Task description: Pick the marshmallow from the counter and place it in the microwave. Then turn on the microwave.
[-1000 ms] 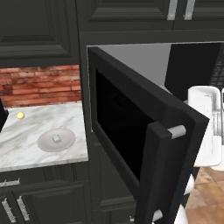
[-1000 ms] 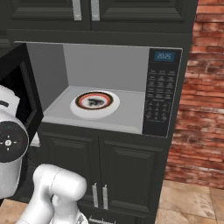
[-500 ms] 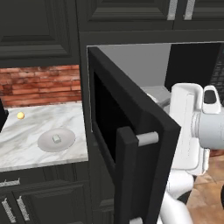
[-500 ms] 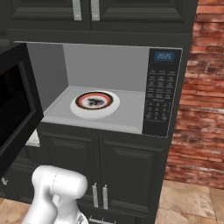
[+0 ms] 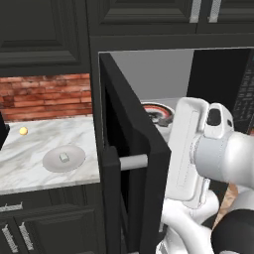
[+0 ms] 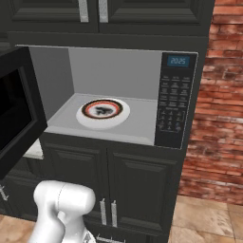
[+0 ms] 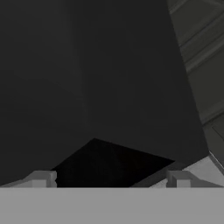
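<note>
Already swung wide: large black microwave door, leaving red-ringed white turntable reachable. Tiny whitish-grey cube marshmallow on round grey plate, white marble counter. Two-finger gripper facing dark door, jaws fully spread, empty.

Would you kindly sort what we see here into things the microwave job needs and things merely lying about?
For the job:
marshmallow, on the plate
counter
microwave, door open
turntable
keypad
gripper, open and empty

Lying about:
round grey plate
small yellow ball
</note>
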You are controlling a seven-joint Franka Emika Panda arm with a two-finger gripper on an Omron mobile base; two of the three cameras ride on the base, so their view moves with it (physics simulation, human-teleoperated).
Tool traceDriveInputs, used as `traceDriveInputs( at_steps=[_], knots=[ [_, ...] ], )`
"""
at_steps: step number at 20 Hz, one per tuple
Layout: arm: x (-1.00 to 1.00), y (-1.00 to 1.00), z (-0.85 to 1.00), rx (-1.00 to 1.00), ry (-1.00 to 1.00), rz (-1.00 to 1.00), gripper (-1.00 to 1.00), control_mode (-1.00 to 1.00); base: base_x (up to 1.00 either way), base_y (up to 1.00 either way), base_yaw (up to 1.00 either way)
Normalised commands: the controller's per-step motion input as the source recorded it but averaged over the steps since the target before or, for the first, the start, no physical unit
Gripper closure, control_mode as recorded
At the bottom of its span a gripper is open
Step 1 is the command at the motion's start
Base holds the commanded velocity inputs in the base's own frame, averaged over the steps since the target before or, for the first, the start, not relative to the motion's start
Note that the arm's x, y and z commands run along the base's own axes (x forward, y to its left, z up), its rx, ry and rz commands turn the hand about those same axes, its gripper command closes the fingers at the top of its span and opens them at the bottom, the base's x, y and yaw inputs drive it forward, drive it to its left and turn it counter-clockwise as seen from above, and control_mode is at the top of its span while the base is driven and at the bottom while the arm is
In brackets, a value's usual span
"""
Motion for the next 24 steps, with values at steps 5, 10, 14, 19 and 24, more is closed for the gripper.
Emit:
traceDriveInputs(
  at_steps=[5, 10, 14, 19, 24],
  knots=[
    [0.0, 0.22, -0.05, 0.0, -0.04, -0.09, -1.0, -1.0, 0.0, 0.0, 0.0],
    [0.1, 0.06, -0.01, 0.0, 0.0, -0.03, -1.0, -1.0, 0.0, 0.0, 0.0],
    [0.14, 0.0, 0.0, 0.0, 0.03, 0.04, -1.0, -1.0, 0.0, 0.0, 0.0],
    [0.06, -0.03, 0.03, 0.0, 0.09, 0.09, -1.0, -1.0, 0.0, 0.0, 0.0],
    [0.0, -0.1, 0.02, 0.0, 0.07, 0.11, -1.0, -1.0, 0.0, 0.0, 0.0]
  ],
)
